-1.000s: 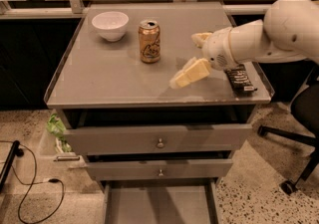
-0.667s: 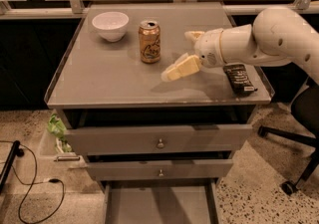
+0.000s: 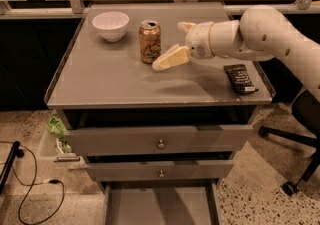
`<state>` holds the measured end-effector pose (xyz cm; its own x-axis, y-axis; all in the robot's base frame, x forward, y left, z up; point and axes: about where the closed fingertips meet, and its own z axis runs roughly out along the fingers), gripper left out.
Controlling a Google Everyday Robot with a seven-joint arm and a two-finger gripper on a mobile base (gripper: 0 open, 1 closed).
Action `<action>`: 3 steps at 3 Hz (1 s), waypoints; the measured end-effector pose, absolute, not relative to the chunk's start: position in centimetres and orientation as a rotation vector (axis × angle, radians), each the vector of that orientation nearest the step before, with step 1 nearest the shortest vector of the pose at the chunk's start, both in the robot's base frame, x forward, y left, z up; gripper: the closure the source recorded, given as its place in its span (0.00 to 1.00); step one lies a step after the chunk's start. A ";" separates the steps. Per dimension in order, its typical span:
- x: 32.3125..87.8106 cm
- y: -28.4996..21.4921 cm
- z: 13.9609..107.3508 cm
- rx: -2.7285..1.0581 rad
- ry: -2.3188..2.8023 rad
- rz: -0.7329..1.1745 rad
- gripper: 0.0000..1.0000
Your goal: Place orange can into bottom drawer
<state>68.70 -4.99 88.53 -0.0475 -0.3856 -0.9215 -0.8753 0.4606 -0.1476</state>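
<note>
Golden-orange aluminium, with dark script lettering down its side and a silver top where the dark opening shows: that is the orange can (image 3: 149,41). It stands upright on the grey surface (image 3: 110,81), towards the back and about midway across. A white bowl (image 3: 110,25) sits near it on the left, well apart from the can.

My tool (image 3: 168,45) is just to the right of the can and spread wide. One cream finger (image 3: 172,57) reaches forward and down, and its tip ends just beside the can's lower right side. I cannot tell whether it touches the metal. The other finger (image 3: 186,26) lies farther back, behind and to the right of the can. Nothing is held between them. My white arm (image 3: 265,31) comes in from the right edge, low over the surface.

A flat black packet (image 3: 240,78) lies near the front right corner of the surface, below my arm.

Under the surface, two grey drawers have small round knobs: the top drawer (image 3: 160,139) and the middle one (image 3: 161,170). The bottom drawer (image 3: 160,205) is pulled out towards the camera, showing its flat grey floor and thin side walls.

On the speckled floor to the left lie a green bag (image 3: 56,128) and a black cable (image 3: 35,189). A chair base (image 3: 292,166) on castors stands at the right.
</note>
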 end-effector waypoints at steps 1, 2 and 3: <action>70.7 -3.8 86.8 -1.137 1.661 0.572 0.00; 72.2 -2.0 86.4 -1.176 1.645 0.593 0.00; 72.9 -0.4 86.6 -1.203 1.621 0.622 0.00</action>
<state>72.94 -0.36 86.65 -0.0239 -0.4102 -0.9117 -0.9148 0.3768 -0.1455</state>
